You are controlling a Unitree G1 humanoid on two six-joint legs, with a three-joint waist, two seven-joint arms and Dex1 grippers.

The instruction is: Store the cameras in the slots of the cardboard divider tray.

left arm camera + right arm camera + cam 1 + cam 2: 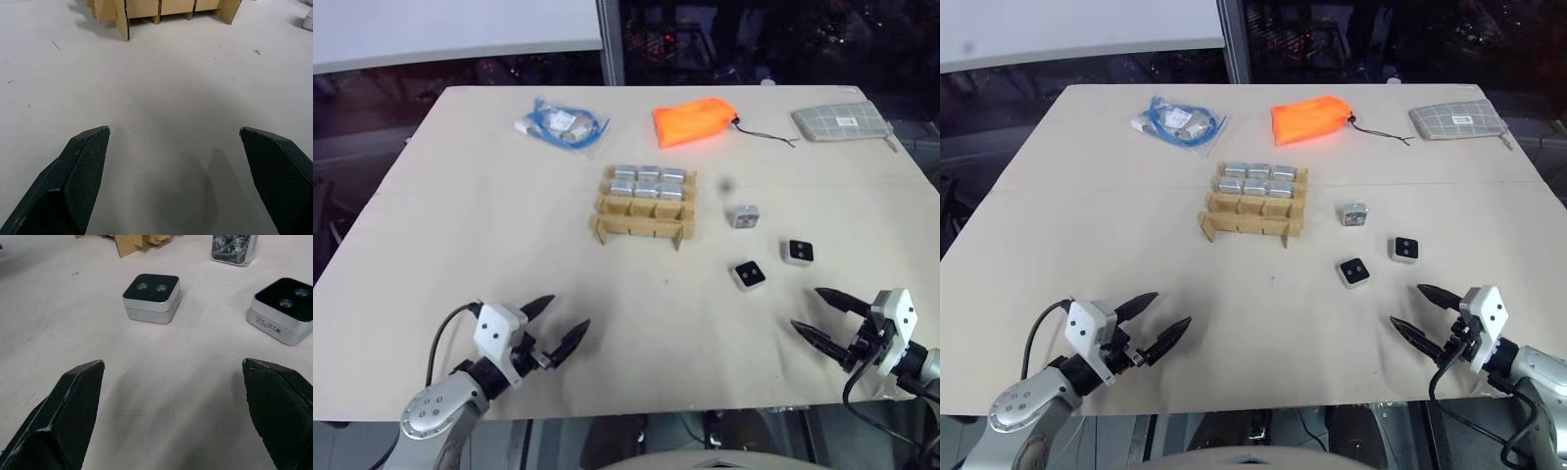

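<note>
Cardboard divider tray [643, 208] near the middle of the table [460, 206], toward the far edge; six silver-grey cameras [648, 181] already slotted in its two far rows, near row of slots empty. Three loose cameras right of the tray: one silver face up [745, 216], two black face up [798, 252] [749, 275]. Left gripper [563, 323] over the near left corner, fingers spread wide, empty. Right gripper [820, 314] over the near right corner, fingers spread wide, empty, just short of the loose cameras. Along the far edge: bagged blue cable [560, 124], orange pouch [693, 122], grey checked pouch [840, 121].
</note>
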